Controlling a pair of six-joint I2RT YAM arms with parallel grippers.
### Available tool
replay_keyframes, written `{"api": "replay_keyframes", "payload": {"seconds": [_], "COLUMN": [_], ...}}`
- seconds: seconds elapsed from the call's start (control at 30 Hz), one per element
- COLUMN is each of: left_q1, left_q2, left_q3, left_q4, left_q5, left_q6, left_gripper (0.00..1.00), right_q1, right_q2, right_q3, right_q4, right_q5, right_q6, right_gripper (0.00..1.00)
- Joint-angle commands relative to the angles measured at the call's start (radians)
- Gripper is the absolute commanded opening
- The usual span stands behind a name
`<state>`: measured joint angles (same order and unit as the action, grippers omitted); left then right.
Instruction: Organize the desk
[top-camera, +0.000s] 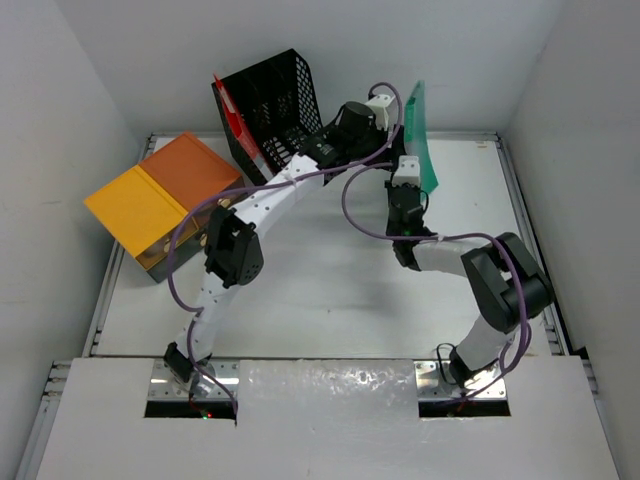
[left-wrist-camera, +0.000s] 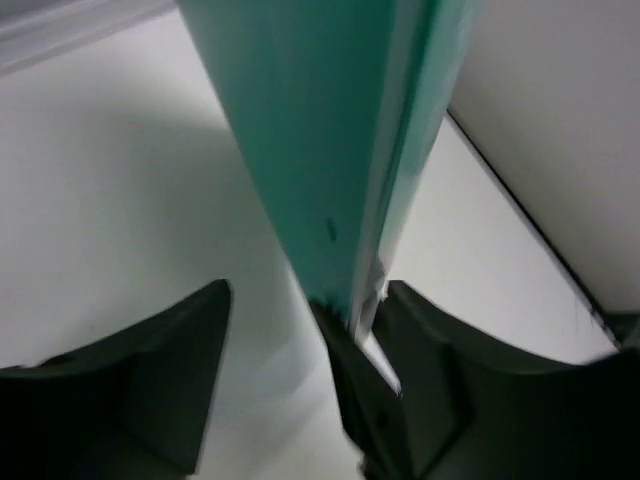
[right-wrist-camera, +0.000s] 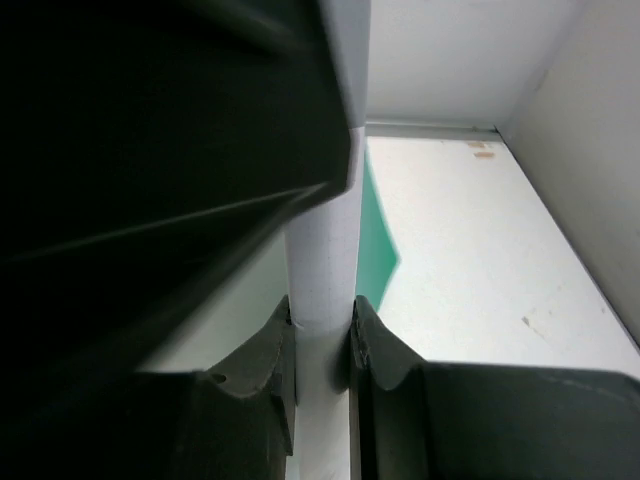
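Desk lying white and flat under both arms, from their bases to the far wall, with metal rails along the edges. At its far side, right of centre, green folder, held upright on edge and a little tilted, likely for sliding sideways into a slot and not for laying flat; touching the desk or lifted off it, not possible to tell. Right gripper pinched tight from below on the pale edge of the folder, carrying it against falling. Left gripper at the folder too, jaws parted, one finger close against the green cover, the other well apart with white desk showing in the gap; seemingly letting go after handing it to the right, not clamping. Just left of the folder, black mesh rack, tipped, with something red inside; probably the goal for the folder. Farther left, orange box standing at the desk edge, not yet tidied.
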<state>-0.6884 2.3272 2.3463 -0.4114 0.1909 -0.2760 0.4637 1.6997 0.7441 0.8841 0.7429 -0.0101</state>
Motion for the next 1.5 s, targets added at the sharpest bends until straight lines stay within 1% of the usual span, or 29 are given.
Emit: {"api": "replay_keyframes", "payload": {"seconds": [0.0,0.03,0.1,0.13,0.2,0.27,0.33,0.4,0.5,0.57,0.63,0.8,0.87,0.9,0.93,1.0,1.03,1.1,1.13,1.17,1.23,1.27,1.33,1.37,1.4,1.47], "left_q1": [-0.002,-0.002,0.0,0.001,0.009,0.02,0.032,0.038,0.052,0.067,0.072,0.101,0.147,0.176,0.19,0.21,0.222,0.227,0.228,0.231,0.248,0.259,0.294,0.321,0.335,0.368], "left_q2": [-0.089,-0.091,-0.095,-0.094,-0.094,-0.095,-0.1,-0.107,-0.12,-0.127,-0.14,-0.163,-0.186,-0.215,-0.235,-0.306,-0.333,-0.412,-0.461,-0.462,-0.532,-0.555,-0.618,-0.658,-0.678,-0.716], "left_q3": [0.01,0.013,0.036,0.045,0.076,0.112,0.137,0.177,0.222,0.237,0.24,0.257,0.255,0.248,0.236,0.183,0.142,0.099,0.053,0.032,-0.046,-0.067,-0.114,-0.126,-0.151,-0.179], "left_q4": [0.025,0.031,0.042,0.042,0.043,0.043,0.042,0.04,0.049,0.065,0.071,0.031,-0.01,-0.027,-0.042,-0.092,-0.115,-0.136,-0.15,-0.155,-0.152,-0.152,-0.152,-0.155,-0.165,-0.176], "left_q5": [0.13,0.134,0.133,0.127,0.113,0.113,0.113,0.116,0.174,0.226,0.249,0.243,0.217,0.193,0.136,0.069,0.014,-0.049,-0.1,-0.125,-0.183,-0.186,-0.186,-0.188,-0.212,-0.214], "left_q6": [0.021,0.026,0.04,0.043,0.046,0.047,0.055,0.064,0.052,0.009,-0.005,0.017,0.049,0.067,0.119,0.19,0.263,0.343,0.397,0.417,0.438,0.44,0.439,0.44,0.451,0.465], "left_gripper": [0.65,0.73,0.77,0.82,0.87,0.88,0.94,0.98,0.99,0.99,0.99,1.0,1.0,1.0,1.0,1.0,1.0,1.0,1.0,1.0,0.99,1.0,1.0,1.0,1.0,1.0], "right_q1": [-0.056,-0.057,-0.057,-0.057,-0.057,-0.057,-0.06,-0.069,-0.077,-0.08,-0.082,-0.092,-0.103,-0.108,-0.114,-0.131,-0.135,-0.143,-0.146,-0.146,-0.145,-0.146,-0.145,-0.146,-0.146,-0.146], "right_q2": [-0.031,-0.032,-0.028,-0.023,-0.023,-0.028,-0.031,-0.032,-0.028,-0.029,-0.032,-0.066,-0.097,-0.11,-0.138,-0.169,-0.199,-0.23,-0.262,-0.281,-0.317,-0.352,-0.38,-0.396,-0.4,-0.405], "right_q3": [-0.054,-0.093,-0.13,-0.156,-0.184,-0.199,-0.209,-0.207,-0.21,-0.215,-0.215,-0.219,-0.213,-0.195,-0.183,-0.151,-0.14,-0.121,-0.112,-0.112,-0.098,-0.089,-0.039,0.015,0.044,0.101], "right_q4": [-0.03,-0.017,0.036,0.045,0.062,0.078,0.088,0.087,0.09,0.092,0.084,0.065,0.043,0.021,0.003,-0.063,-0.082,-0.123,-0.134,-0.139,-0.145,-0.148,-0.193,-0.218,-0.243,-0.301], "right_q5": [-0.013,-0.019,-0.03,-0.04,-0.054,-0.054,-0.057,-0.065,-0.085,-0.099,-0.112,-0.152,-0.197,-0.22,-0.282,-0.338,-0.385,-0.411,-0.424,-0.428,-0.448,-0.459,-0.496,-0.535,-0.562,-0.62], "right_q6": [0.09,0.096,0.116,0.121,0.14,0.147,0.147,0.141,0.137,0.137,0.134,0.121,0.116,0.116,0.113,0.111,0.108,0.11,0.108,0.108,0.104,0.098,0.062,0.053,0.036,0.025], "right_gripper": [0.0,0.0,0.0,0.0,0.0,0.0,0.0,0.0,0.0,0.0,0.0,0.0,0.0,0.0,0.0,0.0,0.0,0.0,0.0,0.0,0.0,0.0,0.0,0.0,0.0,0.0]}}
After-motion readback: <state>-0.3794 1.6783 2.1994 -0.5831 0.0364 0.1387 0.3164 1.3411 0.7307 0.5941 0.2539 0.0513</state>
